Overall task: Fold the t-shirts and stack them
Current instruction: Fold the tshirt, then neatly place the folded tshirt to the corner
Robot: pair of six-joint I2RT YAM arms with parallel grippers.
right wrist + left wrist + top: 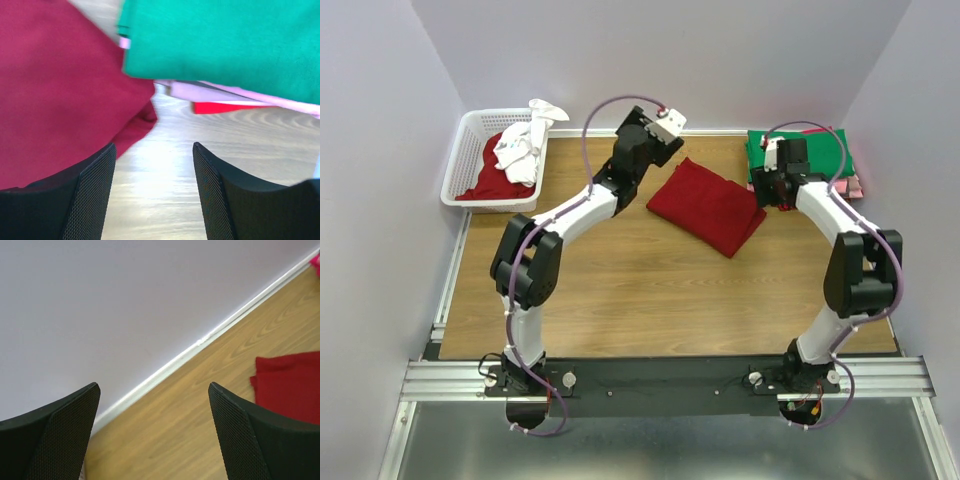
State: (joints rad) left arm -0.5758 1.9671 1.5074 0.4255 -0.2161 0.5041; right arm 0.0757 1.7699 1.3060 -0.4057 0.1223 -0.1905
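Top external view: the folded red shirt [705, 205] lies on the table [620, 290] between the two grippers, its long axis running diagonally from back-left to near-right. Its right end lies just beside the stack [805, 150] at the back right, which has a green shirt on top. The right gripper [152, 146] hangs low over bare wood at that end, jaws open and empty, with the shirt's edge to its left and the stack just ahead. The left gripper [155, 390] sits off the shirt's back-left end, jaws wide, holding nothing, angled toward the wall. The right arm is nearer both shirt and stack, so the move onto the stack probably goes rightward. More shirts lie in the basket [460, 170].
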